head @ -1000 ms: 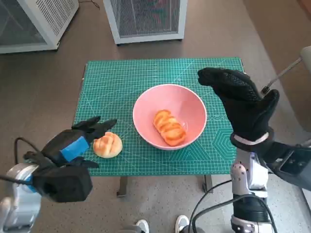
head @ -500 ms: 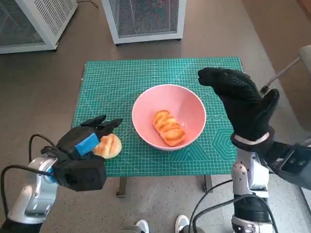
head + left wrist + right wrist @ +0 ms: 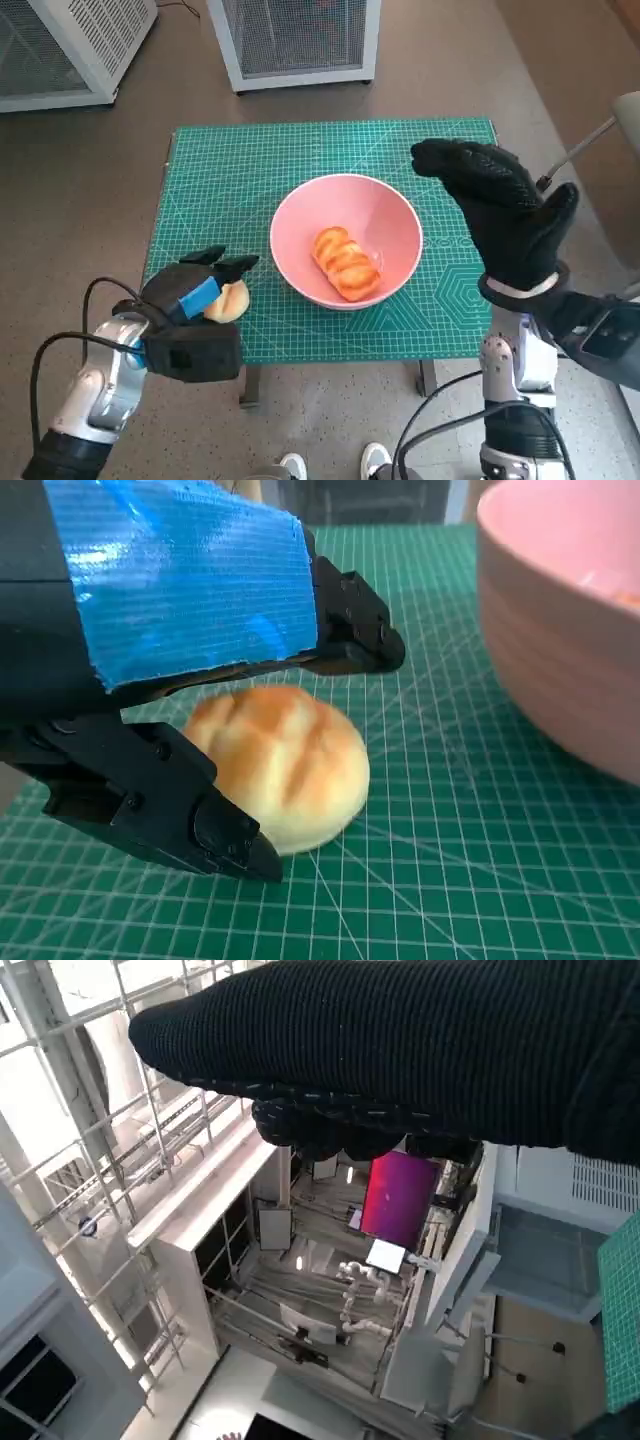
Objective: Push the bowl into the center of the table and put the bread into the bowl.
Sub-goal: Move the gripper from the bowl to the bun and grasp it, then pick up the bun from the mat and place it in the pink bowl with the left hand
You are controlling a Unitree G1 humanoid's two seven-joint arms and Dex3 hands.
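At about eight o'clock on the surface (image 3: 300, 150), the left hand (image 3: 190, 295) sits over the round bread roll (image 3: 230, 300), its black fingers (image 3: 350, 630) spread around it above and below. Whether they are already pressing the crust I cannot tell. The roll looks light, soft and easily dented, so a gentle hold across its widest sides should serve better than a hard squeeze. At the centre stands the pink bowl (image 3: 345, 240), smooth and stiff, with another piece of bread (image 3: 347, 262) already inside. At three o'clock the gloved right hand (image 3: 505, 215) hangs raised beside the bowl, open and holding nothing.
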